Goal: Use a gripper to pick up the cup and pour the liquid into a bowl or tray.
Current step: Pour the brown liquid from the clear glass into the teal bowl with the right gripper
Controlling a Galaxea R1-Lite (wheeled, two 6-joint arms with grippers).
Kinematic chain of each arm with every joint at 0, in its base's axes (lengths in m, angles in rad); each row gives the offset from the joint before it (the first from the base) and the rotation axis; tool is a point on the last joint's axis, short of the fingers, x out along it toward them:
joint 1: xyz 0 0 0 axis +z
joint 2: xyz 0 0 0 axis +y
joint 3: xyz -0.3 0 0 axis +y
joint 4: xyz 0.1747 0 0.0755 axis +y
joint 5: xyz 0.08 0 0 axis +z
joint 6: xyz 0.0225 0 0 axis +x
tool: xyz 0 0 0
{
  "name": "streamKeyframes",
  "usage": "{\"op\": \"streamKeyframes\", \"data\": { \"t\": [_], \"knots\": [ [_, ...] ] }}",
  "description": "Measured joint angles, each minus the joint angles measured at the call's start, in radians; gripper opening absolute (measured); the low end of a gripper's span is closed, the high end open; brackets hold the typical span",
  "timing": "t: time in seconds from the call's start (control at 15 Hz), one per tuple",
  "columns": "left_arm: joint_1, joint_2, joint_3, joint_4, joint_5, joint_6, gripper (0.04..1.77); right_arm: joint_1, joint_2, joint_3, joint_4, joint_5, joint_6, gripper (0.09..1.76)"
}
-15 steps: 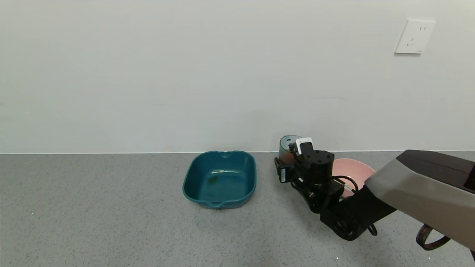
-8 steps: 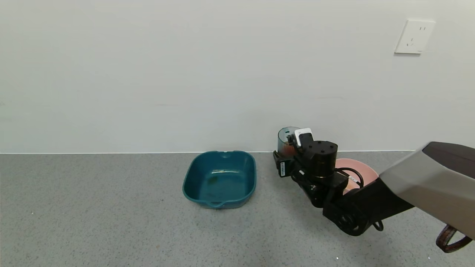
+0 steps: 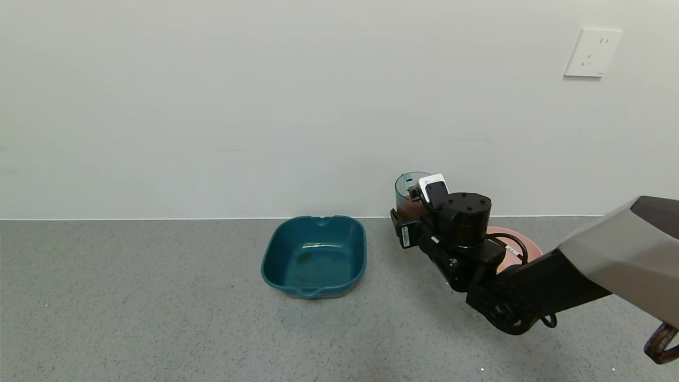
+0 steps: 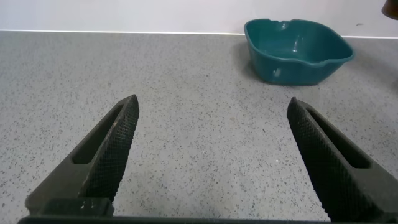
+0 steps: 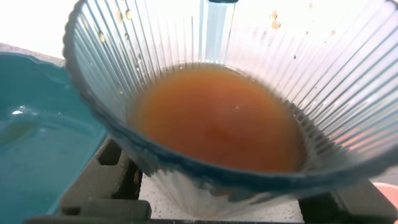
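Your left pincer (image 4: 208, 162) hangs open over bare surface (image 3: 132, 318), idle. The tray (image 3: 314, 254) sits just left of the cup (image 3: 407, 197), which your right pincer (image 3: 411, 223) grips upright, clear of the surface, so nothing spills. The head view and the right wrist view show the liquid (image 5: 217, 118) inside.

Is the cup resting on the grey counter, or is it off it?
Apart. In the head view the cup, held by the right tool, hangs clear of the counter.
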Motion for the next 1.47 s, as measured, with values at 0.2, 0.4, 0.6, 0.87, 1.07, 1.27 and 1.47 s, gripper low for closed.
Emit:
{"op": "streamKeyframes", "data": {
  "t": [0.2, 0.4, 0.6, 0.87, 1.07, 1.27, 1.47],
  "knots": [
    [0.0, 0.0, 0.0, 0.0, 0.0, 0.0, 1.72, 0.002, -0.018, 0.001, 0.025, 0.018, -0.037, 1.36],
    [0.0, 0.0, 0.0, 0.0, 0.0, 0.0, 1.72, 0.0, -0.031, 0.001, 0.063, 0.047, -0.068, 1.35],
    [0.0, 0.0, 0.0, 0.0, 0.0, 0.0, 1.72, 0.0, -0.034, 0.004, 0.071, 0.068, -0.111, 1.35],
    [0.0, 0.0, 0.0, 0.0, 0.0, 0.0, 1.72, 0.007, -0.031, 0.007, 0.113, 0.088, -0.164, 1.35],
    [-0.001, 0.0, 0.0, 0.0, 0.0, 0.0, 1.72, 0.013, -0.017, 0.002, 0.117, 0.094, -0.213, 1.35],
    [0.0, 0.0, 0.0, 0.0, 0.0, 0.0, 1.72, 0.017, -0.003, -0.003, 0.141, 0.094, -0.237, 1.35],
    [0.0, 0.0, 0.0, 0.0, 0.0, 0.0, 1.72, 0.015, 0.001, -0.009, 0.159, 0.093, -0.263, 1.35]
  ]
}}
